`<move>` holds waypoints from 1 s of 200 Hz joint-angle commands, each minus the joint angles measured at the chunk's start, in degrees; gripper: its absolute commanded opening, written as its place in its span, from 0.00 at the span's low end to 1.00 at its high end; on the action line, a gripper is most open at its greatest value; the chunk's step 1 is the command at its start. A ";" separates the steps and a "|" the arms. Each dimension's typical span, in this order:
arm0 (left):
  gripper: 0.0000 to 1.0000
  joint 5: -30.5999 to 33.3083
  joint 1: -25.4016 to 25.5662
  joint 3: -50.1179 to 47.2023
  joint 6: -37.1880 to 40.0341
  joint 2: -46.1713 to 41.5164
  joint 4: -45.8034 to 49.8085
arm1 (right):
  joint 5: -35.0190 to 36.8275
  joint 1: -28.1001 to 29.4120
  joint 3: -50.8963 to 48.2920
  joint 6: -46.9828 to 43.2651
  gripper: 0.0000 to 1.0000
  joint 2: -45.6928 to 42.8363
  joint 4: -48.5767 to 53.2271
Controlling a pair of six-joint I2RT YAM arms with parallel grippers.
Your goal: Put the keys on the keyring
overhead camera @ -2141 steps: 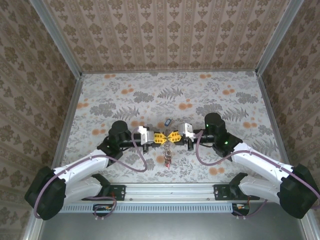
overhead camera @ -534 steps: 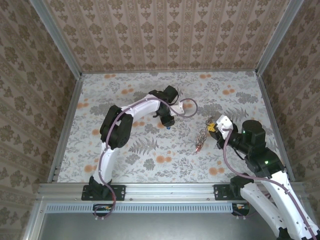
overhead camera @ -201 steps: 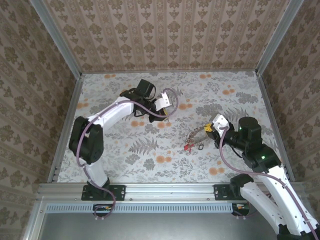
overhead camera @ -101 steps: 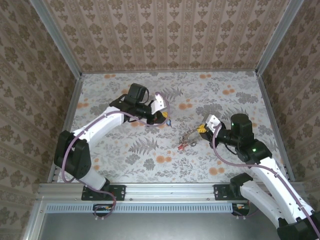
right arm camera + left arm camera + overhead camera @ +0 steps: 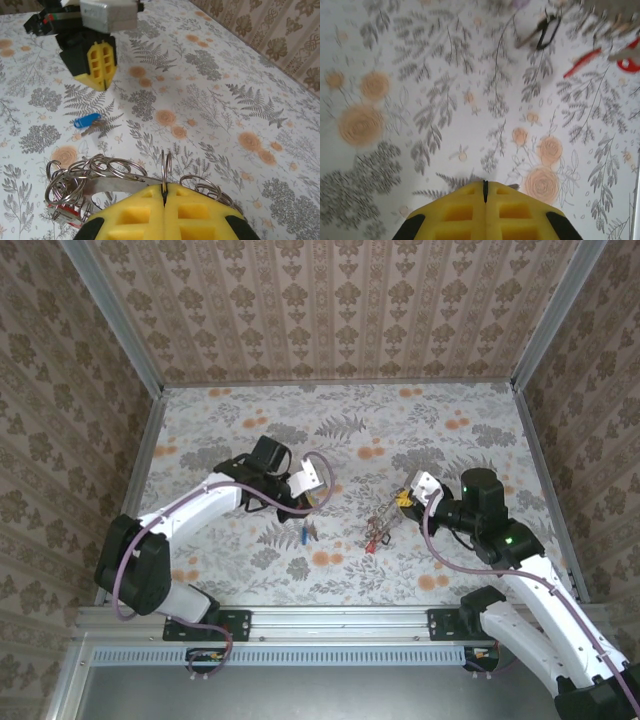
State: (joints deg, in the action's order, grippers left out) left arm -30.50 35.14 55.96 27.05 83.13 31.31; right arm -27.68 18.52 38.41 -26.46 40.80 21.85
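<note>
Step in hand, as I read it: fetching the one loose key to join the rest. The blue key lies flat on the table, touching nothing else. Your left claw hangs just beyond it, on the side away from the arm bases. Its fingers are pressed together with nothing between them, so the key is not held. Well off to the right of the blue key, your right claw is pinched on a thin wire ring that stands upright at the finger seam. The key bunch, a tangle of split rings with red-headed keys, trails from that ring back toward the blue key. Whether it rests on the table or hangs clear, I can't tell, nor whether the pinched ring is the main keyring. Next move, by my reckoning: open the left claw, come down over the blue key's head, grip it with the hole left free, and carry it to the ring. A flat key on a flat top may skid. Surface: table in pale floral print, grey ferns and orange blossoms, busy enough to hide small metal. Beyond the blue key and to either side stand walls papered in brown damask, and a metal rail runs along the near side.
</note>
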 commanded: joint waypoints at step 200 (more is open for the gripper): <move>0.48 31.23 12.17 8.97 -39.51 13.51 15.55 | 0.60 0.32 5.97 -2.49 0.00 0.36 3.91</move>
State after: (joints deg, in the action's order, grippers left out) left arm -5.89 46.65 62.98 -5.28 94.30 42.33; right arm -27.35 18.59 41.65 -28.38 42.35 25.93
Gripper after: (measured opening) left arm 0.490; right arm 0.067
